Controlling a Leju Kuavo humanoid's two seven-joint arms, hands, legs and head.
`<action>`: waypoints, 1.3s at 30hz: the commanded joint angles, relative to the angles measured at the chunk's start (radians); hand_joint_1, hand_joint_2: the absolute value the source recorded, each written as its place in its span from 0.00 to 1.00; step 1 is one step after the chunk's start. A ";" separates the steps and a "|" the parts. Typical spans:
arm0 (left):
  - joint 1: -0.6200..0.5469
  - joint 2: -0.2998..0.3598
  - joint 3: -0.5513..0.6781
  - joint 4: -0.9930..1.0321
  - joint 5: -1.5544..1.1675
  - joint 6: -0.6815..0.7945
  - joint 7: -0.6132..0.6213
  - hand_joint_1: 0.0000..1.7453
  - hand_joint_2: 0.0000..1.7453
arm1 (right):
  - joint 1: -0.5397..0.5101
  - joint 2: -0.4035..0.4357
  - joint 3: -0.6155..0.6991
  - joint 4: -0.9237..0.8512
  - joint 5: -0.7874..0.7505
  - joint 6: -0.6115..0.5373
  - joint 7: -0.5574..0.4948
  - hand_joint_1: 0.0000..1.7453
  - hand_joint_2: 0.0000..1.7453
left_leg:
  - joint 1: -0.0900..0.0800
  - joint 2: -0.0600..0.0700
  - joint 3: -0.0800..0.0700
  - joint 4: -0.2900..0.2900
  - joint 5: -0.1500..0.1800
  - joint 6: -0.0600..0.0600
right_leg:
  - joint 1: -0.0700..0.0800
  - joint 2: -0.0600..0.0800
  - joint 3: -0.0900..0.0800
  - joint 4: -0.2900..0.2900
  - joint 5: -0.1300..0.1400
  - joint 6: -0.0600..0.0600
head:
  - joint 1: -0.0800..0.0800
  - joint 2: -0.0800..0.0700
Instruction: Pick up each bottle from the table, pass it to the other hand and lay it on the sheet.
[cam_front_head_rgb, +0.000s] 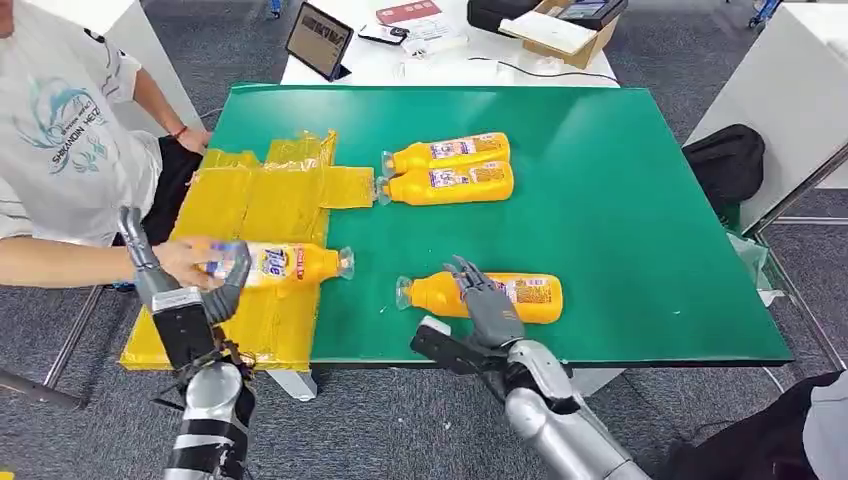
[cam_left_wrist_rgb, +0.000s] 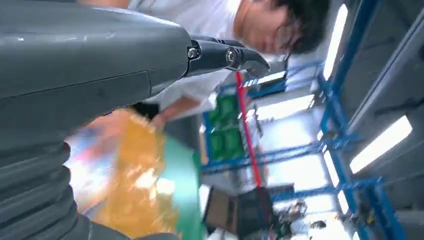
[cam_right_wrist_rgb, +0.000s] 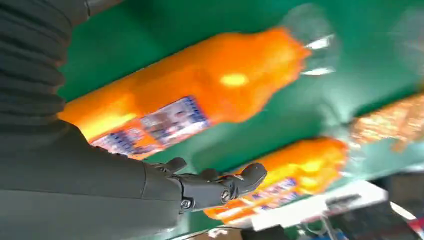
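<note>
An orange bottle (cam_front_head_rgb: 530, 295) lies on the green table (cam_front_head_rgb: 620, 220) near its front edge, cap pointing left. My right hand (cam_front_head_rgb: 487, 300) hovers over its middle with fingers spread and grips nothing; the right wrist view has the same bottle (cam_right_wrist_rgb: 200, 85) just beyond the fingers (cam_right_wrist_rgb: 220, 185). A second bottle (cam_front_head_rgb: 290, 263) lies on the yellow sheet (cam_front_head_rgb: 280, 195), and a person's hand (cam_front_head_rgb: 185, 258) is on its base. My left hand (cam_front_head_rgb: 185, 290) is beside that base with fingers apart. Two more bottles (cam_front_head_rgb: 450, 152) (cam_front_head_rgb: 450, 183) lie side by side at the back.
A person sits at the table's left, arm reaching across the sheet. Behind the green table a white table carries a tablet (cam_front_head_rgb: 318, 40) and a cardboard box (cam_front_head_rgb: 565, 30). A black bag (cam_front_head_rgb: 725, 160) sits off the right edge.
</note>
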 joint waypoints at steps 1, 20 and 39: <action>-0.008 0.050 -0.271 0.268 0.236 -0.005 0.001 0.00 1.00 | -0.111 -0.035 -0.074 0.193 -0.005 0.055 0.030 0.00 1.00 | -0.001 0.000 0.006 -0.002 -0.001 0.000 | 0.000 0.000 0.006 -0.001 -0.001 -0.001 | 0.000 0.000; 0.015 0.037 -0.381 0.322 0.287 -0.022 0.001 0.00 1.00 | -0.234 -0.067 -0.093 0.468 0.032 0.153 0.159 0.00 1.00 | 0.001 -0.001 0.005 -0.001 -0.002 -0.001 | 0.001 0.000 0.006 -0.002 -0.002 -0.002 | 0.000 0.000; 0.004 0.041 -0.342 0.283 0.292 -0.002 0.001 0.00 1.00 | -0.311 -0.029 -0.090 0.567 -0.068 0.193 0.124 0.88 1.00 | 0.001 0.002 0.006 -0.001 -0.001 -0.001 | 0.001 0.002 0.006 -0.001 0.000 -0.001 | 0.000 0.000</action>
